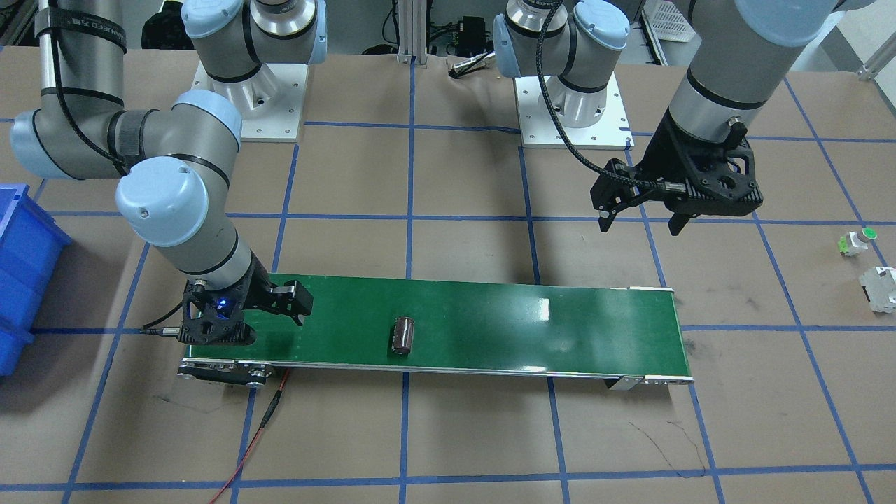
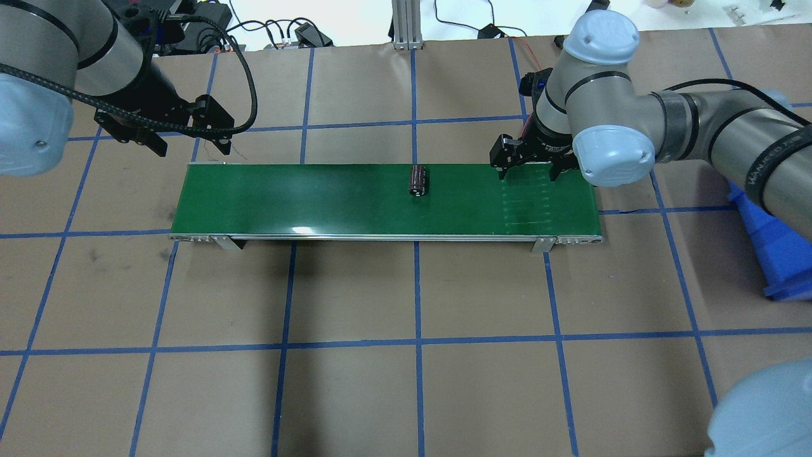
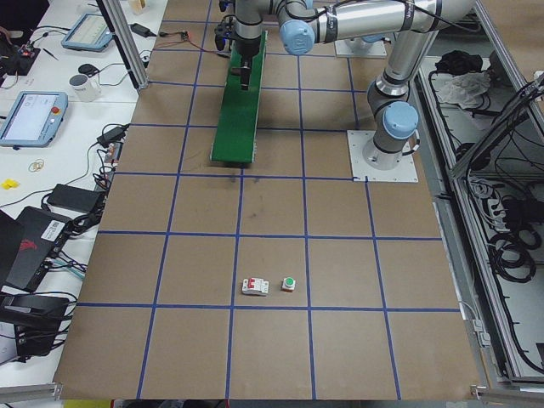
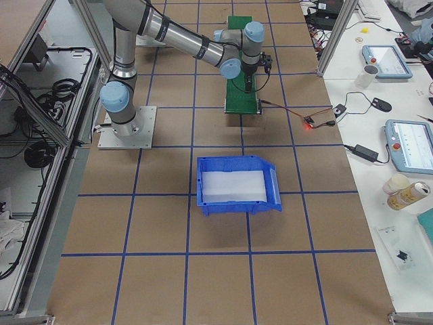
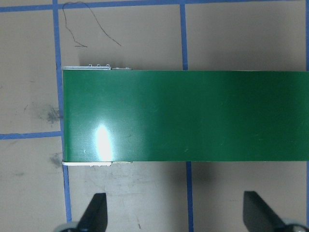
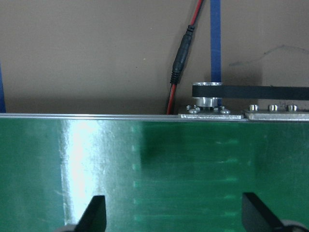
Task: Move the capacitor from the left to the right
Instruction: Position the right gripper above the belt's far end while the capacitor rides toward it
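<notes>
The capacitor (image 1: pixel 402 334), a small dark ribbed cylinder, lies on the green conveyor belt (image 1: pixel 525 322) about mid-length; it also shows in the overhead view (image 2: pixel 417 180). My left gripper (image 1: pixel 639 225) is open and empty, hovering above the table just behind the belt's left end (image 2: pixel 190 147). Its wrist view shows that belt end (image 5: pixel 193 116) and no capacitor. My right gripper (image 1: pixel 297 308) is open and empty, low over the belt's right end (image 2: pixel 528 168). Its open fingers (image 6: pixel 96 215) frame bare belt.
A blue bin (image 1: pixel 21 273) stands beyond the belt's right end (image 2: pixel 774 254). A white part with a green cap (image 1: pixel 857 241) and a white-grey blocky part (image 1: pixel 880 287) lie far off on the left side. A red wire (image 1: pixel 259 427) runs from the belt's motor end.
</notes>
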Tool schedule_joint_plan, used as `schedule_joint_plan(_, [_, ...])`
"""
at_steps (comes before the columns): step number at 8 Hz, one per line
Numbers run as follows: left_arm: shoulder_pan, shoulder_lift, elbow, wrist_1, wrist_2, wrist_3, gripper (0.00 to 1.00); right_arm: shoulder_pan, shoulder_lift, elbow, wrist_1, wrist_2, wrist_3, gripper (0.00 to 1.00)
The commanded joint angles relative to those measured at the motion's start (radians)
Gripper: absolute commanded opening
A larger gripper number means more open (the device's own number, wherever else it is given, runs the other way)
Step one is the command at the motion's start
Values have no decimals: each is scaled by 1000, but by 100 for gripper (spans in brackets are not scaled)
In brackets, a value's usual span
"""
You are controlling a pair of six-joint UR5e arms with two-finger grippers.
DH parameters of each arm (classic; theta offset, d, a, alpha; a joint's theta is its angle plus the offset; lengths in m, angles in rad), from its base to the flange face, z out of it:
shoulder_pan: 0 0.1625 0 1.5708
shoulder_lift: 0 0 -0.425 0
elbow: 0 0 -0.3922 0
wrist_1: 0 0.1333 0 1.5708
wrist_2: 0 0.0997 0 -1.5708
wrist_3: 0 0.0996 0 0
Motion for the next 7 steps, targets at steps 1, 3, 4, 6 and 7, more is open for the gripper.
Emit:
schedule_joint_plan(1, [0, 1, -2, 1, 0, 4, 100, 1, 0, 0, -4, 12, 2, 100])
schedule_joint_plan(3, [0, -6, -2, 4, 0, 8, 100, 1, -6, 0, -9, 21, 2, 100])
schedule_joint_plan(4, [0, -5, -2, 4, 1, 8, 100, 1, -5, 0, -9, 21, 2, 100])
schedule_joint_plan(6, [0, -3, -2, 2, 1, 8, 100, 6, -5, 0, -9, 22, 6, 100])
schedule_joint_plan(7, [0, -3, -2, 2, 1, 8, 100, 11, -5, 2, -9, 22, 15, 100])
